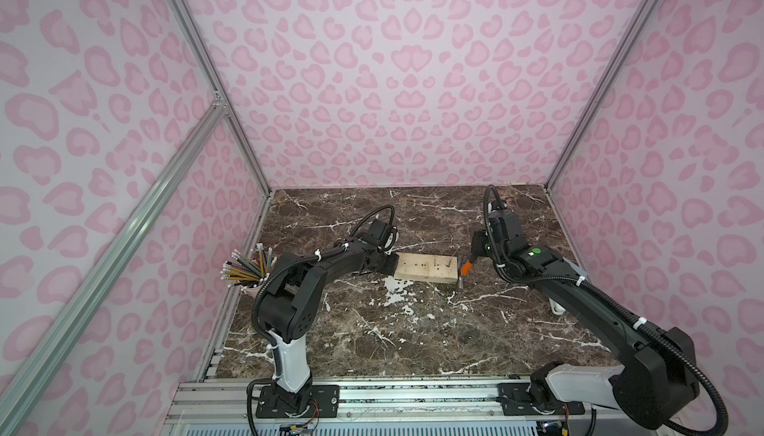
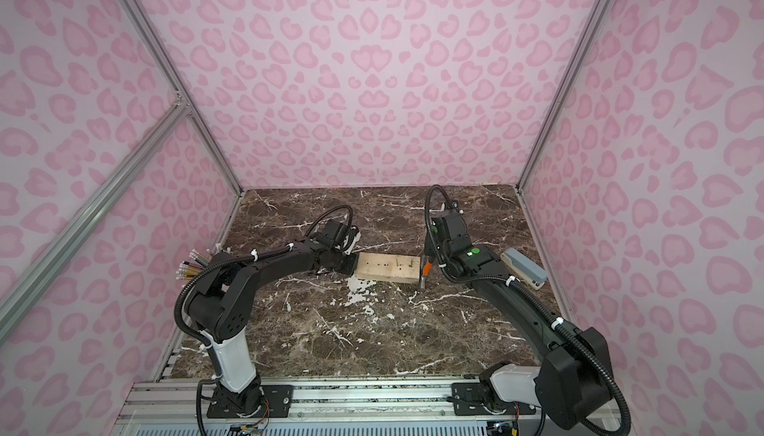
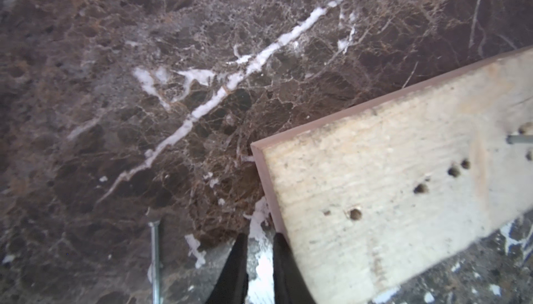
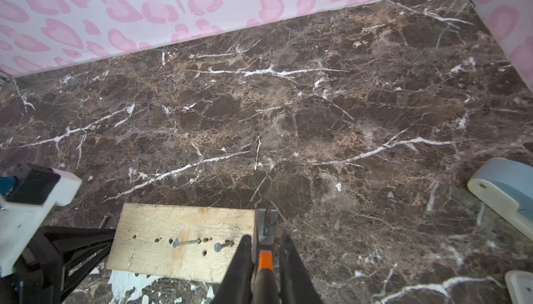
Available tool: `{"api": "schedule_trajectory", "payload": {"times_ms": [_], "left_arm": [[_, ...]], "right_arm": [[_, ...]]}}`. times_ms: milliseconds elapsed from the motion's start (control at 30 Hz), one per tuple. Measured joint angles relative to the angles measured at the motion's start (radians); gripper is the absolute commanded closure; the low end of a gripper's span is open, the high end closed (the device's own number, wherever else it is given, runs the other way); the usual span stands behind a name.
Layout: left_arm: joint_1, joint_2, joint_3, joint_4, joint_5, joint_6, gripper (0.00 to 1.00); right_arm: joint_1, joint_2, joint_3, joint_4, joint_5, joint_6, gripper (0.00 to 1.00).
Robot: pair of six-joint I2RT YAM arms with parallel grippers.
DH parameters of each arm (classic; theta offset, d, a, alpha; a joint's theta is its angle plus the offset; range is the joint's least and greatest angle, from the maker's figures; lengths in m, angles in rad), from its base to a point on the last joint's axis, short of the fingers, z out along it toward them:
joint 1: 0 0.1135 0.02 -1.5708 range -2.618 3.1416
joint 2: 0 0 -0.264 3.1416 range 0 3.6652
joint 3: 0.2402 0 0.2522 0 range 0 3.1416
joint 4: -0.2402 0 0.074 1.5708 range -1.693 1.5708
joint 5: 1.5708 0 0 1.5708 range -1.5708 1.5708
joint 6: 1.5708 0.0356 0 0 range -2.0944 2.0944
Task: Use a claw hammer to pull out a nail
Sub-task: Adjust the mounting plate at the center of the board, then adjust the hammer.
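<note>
Right wrist cam is the useful one right now, backed up by both top views.

Biggest thing first: the marble table, with the wooden block lying flat near the middle. My left gripper sits at one end of the block. Its jaws are a narrow gap apart with only tabletop between them, and one finger looks to be touching the block's end corner. So it's bracing at best, not clamping.

My right gripper is at the opposite end, jaws pinching the claw hammer by its dark handle, above the orange collar. The head hangs low just beside that end of the block. The forked claw isn't hooked on anything, and I can't tell if the head touches the table.

Two nails stand in the block: the longer nail and the shorter nail, which is nearer the hammer. A loose nail lies on the table by the left fingers.

What worries me:
- The block isn't really held, so once I lever on a nail it'll probably slide or tip up.
- I'm gripping well away from the head, so the hammer could twist in the jaws.
- If the claw comes in too high, it could skate over the nail head.
- That loose nail could roll under a finger.
</note>
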Motion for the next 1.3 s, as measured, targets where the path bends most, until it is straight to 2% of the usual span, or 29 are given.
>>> {"api": "schedule_trajectory", "payload": {"times_ms": [200, 500, 600, 700, 967, 1067, 1167, 1300], "left_arm": [[0.000, -0.024, -0.003, 0.008, -0.026, -0.026, 0.76], [0.005, -0.064, 0.009, 0.013, -0.051, -0.043, 0.71], [0.013, -0.111, 0.000, 0.012, -0.073, -0.051, 0.67], [0.021, -0.182, -0.017, 0.028, -0.065, -0.066, 0.66], [0.087, -0.377, -0.114, 0.280, 0.176, -0.158, 0.65], [0.107, -0.401, -0.151, 0.419, 0.291, -0.212, 0.54], [0.116, -0.409, -0.186, 0.558, 0.413, -0.297, 0.50], [0.124, -0.356, -0.179, 0.786, 0.615, -0.473, 0.50]], "right_arm": [[-0.012, 0.062, 0.059, 0.013, -0.004, -0.032, 1.00], [-0.031, 0.055, 0.066, 0.025, -0.016, -0.047, 1.00], [-0.037, 0.036, 0.091, 0.007, -0.011, -0.073, 1.00], [-0.039, -0.005, 0.109, 0.001, -0.008, -0.082, 1.00], [-0.046, -0.191, 0.124, -0.039, -0.101, -0.113, 1.00], [-0.071, -0.254, 0.124, -0.035, -0.187, -0.114, 1.00], [-0.119, -0.309, 0.124, -0.024, -0.287, -0.092, 1.00], [-0.204, -0.357, 0.124, 0.011, -0.440, -0.049, 1.00]]}}
